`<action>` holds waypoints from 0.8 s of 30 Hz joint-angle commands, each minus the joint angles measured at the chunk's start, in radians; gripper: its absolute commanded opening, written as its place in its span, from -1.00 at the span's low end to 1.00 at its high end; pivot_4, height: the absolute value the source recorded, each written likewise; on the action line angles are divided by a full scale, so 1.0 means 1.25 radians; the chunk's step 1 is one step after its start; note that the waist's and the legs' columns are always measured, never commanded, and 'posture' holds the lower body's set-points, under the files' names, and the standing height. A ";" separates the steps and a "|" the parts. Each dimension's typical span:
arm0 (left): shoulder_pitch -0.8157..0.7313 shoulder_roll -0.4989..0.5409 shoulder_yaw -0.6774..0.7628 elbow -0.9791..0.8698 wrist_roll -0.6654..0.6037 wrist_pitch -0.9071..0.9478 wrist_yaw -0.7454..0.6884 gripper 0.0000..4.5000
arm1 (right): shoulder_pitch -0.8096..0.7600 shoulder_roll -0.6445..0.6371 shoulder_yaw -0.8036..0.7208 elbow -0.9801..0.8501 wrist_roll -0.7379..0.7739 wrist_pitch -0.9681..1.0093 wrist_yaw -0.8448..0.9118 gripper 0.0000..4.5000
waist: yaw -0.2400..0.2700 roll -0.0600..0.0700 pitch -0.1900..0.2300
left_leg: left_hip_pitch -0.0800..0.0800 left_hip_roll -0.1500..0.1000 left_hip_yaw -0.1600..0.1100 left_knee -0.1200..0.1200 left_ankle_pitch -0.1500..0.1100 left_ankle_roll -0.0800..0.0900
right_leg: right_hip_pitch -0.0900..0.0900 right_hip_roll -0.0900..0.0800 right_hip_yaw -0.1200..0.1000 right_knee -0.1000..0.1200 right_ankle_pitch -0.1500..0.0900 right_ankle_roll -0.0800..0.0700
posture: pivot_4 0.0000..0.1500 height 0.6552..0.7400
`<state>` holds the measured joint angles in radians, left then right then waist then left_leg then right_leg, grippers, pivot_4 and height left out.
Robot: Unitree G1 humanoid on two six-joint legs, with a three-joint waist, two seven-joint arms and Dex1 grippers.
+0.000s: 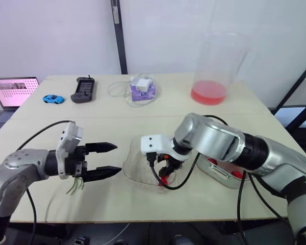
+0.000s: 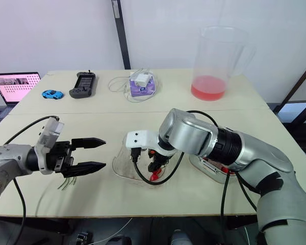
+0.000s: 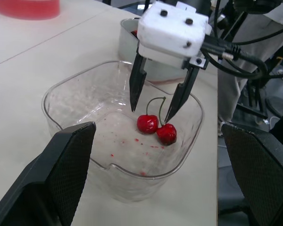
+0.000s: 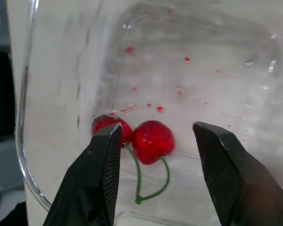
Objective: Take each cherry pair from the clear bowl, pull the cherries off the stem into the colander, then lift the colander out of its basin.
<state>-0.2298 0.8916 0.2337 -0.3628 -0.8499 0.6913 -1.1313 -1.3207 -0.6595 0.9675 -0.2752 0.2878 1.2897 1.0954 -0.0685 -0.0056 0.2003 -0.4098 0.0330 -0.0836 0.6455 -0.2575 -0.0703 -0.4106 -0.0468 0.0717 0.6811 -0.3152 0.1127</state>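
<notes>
The clear bowl (image 1: 135, 166) stands near the table's front edge, with one cherry pair (image 3: 156, 128) joined by a green stem lying on its bottom. My right gripper (image 3: 151, 113) reaches down into the bowl and is open, one finger on each side of the cherry pair (image 4: 141, 139), not touching it. My left gripper (image 1: 117, 159) hovers open and empty just left of the bowl, pointing at it. A few bare green stems (image 1: 75, 186) hang from its underside. The metal colander in its basin (image 1: 219, 172) sits right of the bowl, behind my right arm, with red cherries (image 1: 236, 174) in it.
At the back of the table stand a tall clear pitcher (image 1: 217, 69) with red liquid, a purple box with a white charger and cable (image 1: 142, 89), a black handheld controller (image 1: 84, 90) and a blue toy car (image 1: 53, 99). A laptop (image 1: 13, 92) sits off the far left.
</notes>
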 commanded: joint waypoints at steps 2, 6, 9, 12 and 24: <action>-0.007 0.005 0.006 -0.009 0.000 -0.012 -0.006 1.00 | -0.008 -0.024 0.039 -0.025 -0.036 -0.038 0.012 0.16 | 0.000 0.000 0.000 | 0.000 0.000 0.000 0.000 0.000 0.000 | 0.000 0.000 0.000 0.000 0.000 0.000 | 1.00 0.84; -0.014 0.005 0.003 -0.004 0.004 -0.012 -0.006 1.00 | -0.006 -0.020 0.065 -0.012 -0.056 -0.064 0.022 0.16 | -0.001 0.000 0.000 | 0.000 0.000 0.000 0.000 0.000 0.000 | 0.000 0.000 0.000 0.000 0.000 0.000 | 1.00 0.84; -0.016 0.001 0.001 -0.006 0.003 -0.010 -0.004 1.00 | -0.009 -0.012 0.087 0.008 -0.086 -0.093 0.028 0.16 | -0.001 0.000 0.000 | 0.000 0.000 0.000 0.000 0.000 0.000 | 0.000 0.000 0.000 0.000 0.000 0.000 | 1.00 0.84; -0.019 -0.001 -0.001 -0.007 0.002 -0.010 -0.002 1.00 | -0.014 0.009 0.091 0.041 -0.112 -0.114 0.029 0.16 | -0.001 0.000 0.000 | 0.000 0.000 0.000 0.000 0.000 0.000 | 0.000 0.000 0.000 0.000 0.000 0.000 | 1.00 0.84; -0.027 -0.004 -0.007 -0.003 0.006 -0.012 -0.002 1.00 | -0.010 0.111 -0.031 0.120 -0.167 -0.183 -0.004 0.16 | 0.000 0.000 0.000 | 0.000 0.000 0.000 0.000 0.000 0.000 | 0.000 0.000 0.000 0.000 0.000 0.000 | 1.00 0.84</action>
<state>-0.2480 0.8840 0.2160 -0.3564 -0.8386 0.6902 -1.1295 -1.3169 -0.5332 0.9943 -0.0948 0.0823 1.0634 1.0957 -0.0691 -0.0056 0.2003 -0.4098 0.0329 -0.0837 0.6456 -0.2574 -0.0704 -0.4106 -0.0468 0.0716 0.6814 -0.3152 0.1127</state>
